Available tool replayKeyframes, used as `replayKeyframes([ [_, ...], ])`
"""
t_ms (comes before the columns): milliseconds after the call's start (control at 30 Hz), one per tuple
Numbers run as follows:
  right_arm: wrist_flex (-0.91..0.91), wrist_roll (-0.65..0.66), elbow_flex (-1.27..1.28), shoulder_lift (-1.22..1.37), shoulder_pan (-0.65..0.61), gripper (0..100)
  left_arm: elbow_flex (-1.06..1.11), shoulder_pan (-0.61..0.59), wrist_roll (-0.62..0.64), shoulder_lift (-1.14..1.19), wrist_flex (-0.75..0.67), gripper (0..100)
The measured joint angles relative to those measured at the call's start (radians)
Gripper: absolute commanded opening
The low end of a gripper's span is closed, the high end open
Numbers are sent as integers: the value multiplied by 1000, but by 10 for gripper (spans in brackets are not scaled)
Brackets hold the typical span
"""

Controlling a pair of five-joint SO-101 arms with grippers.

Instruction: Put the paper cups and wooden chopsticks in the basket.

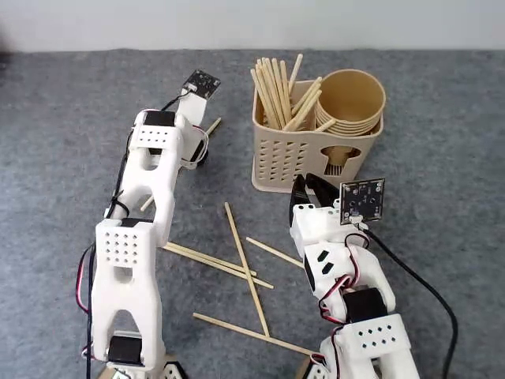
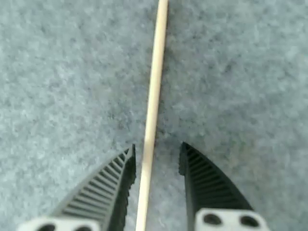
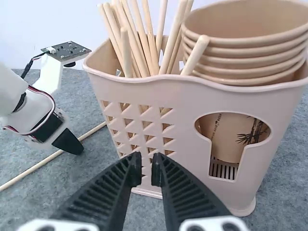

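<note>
One chopstick [image 2: 156, 72] lying lengthwise between my left tool's [image 2: 157, 146] parted jaws, closer to one; I'm judging squeeze next.

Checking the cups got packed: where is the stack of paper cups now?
The paper cups sit stacked inside the basket, at its right end in the high view, beside the upright chopsticks.

I am operating a robotics test bench, most likely in a lab. Evidence: a grey felt mat [image 1: 442, 118] covers the work surface and a plain white wall [image 1: 237, 24] backs it. The white printed left arm [image 1: 150, 189] and right arm [image 1: 347, 276] carry an exposed cable [image 1: 426, 292] and a bare circuit board [image 1: 362, 199].
</note>
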Motion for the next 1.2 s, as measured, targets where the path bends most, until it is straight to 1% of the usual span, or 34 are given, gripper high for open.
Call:
replayKeyframes([
  [67, 0, 0, 0, 0, 0, 53, -38, 3, 0, 32, 6, 70],
  [167, 0, 0, 0, 0, 0, 53, -104, 17, 2, 71, 54, 14],
  [533, 0, 0, 0, 0, 0, 53, -405, 31, 5, 230, 232, 13],
  [667, 0, 0, 0, 0, 0, 53, -537, 18, 0, 253, 382, 13],
  [767, 0, 0, 0, 0, 0, 53, -675, 18, 0, 258, 480, 13],
  [933, 0, 0, 0, 0, 0, 53, -913, 2, 0, 258, 506, 13],
  [1100, 0, 0, 0, 0, 0, 53, -925, -2, 2, 242, 511, 13],
  [1200, 0, 0, 0, 0, 0, 53, -925, -5, 78, 180, 511, 13],
])
